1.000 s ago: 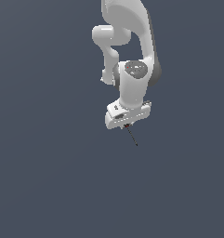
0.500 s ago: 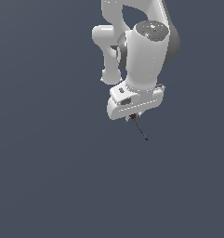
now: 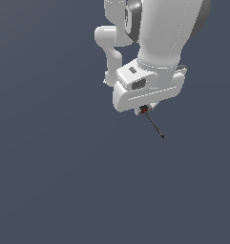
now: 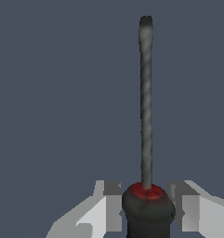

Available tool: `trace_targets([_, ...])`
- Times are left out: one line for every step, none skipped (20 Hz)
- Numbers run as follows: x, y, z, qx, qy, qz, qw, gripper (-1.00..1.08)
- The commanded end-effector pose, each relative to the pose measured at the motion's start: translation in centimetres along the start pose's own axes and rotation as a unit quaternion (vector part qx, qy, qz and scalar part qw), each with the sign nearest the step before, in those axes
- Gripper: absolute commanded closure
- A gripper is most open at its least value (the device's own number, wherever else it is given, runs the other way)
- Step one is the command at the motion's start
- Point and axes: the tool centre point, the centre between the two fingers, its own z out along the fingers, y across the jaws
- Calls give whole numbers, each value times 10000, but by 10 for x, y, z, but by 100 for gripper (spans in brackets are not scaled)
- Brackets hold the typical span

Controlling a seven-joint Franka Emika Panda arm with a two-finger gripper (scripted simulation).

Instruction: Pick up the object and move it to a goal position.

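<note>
The object [image 3: 153,125] is a thin black rod with a small red part at its upper end. In the exterior view it sticks out below the white gripper [image 3: 144,110] and slants down toward the exterior view's right. My gripper is shut on its thick dark end. In the wrist view the object [image 4: 146,102] runs straight out from between the two white fingers [image 4: 106,207], and its red collar [image 4: 146,190] sits at the gripper [image 4: 148,209]. The whole hand hangs in the air, and no goal marker shows.
The white arm [image 3: 159,43] fills the upper part of the exterior view, large and close to the camera. Around it there is only a plain dark grey-blue background, with no table edge or other object in sight.
The arm with the held object has come toward the exterior camera and shifted to that view's right, so it looks larger. The grip on the object is unchanged.
</note>
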Motion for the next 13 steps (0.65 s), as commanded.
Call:
trace_targets([5,0,-13,1,-3,1,10000,108])
trace_targets([6,0,-17,1,-3,1,10000,108])
trace_targets([8,0,-21,1,-3,1,10000,108])
trace_targets([9,0,-24,1,-3,1,10000,108])
trace_targets([10,0,-27,1,-3,1,10000,108])
trace_targets([11,0,-29,1,-3,1,10000,108])
trace_targets([12,0,-31,1,-3,1,10000,108])
trace_targets([13,0,-33,1,-3,1,10000,108])
trace_targets([14,1,-35,-2,-4,3,10000,108])
trace_targets([14,1,-36,-2,-4,3,10000,108])
trace_targets([14,1,-36,-2,-4,3,10000,108])
trace_targets([15,1,-37,-2,-4,3,10000,108])
trace_targets([15,1,-37,-2,-4,3,10000,108])
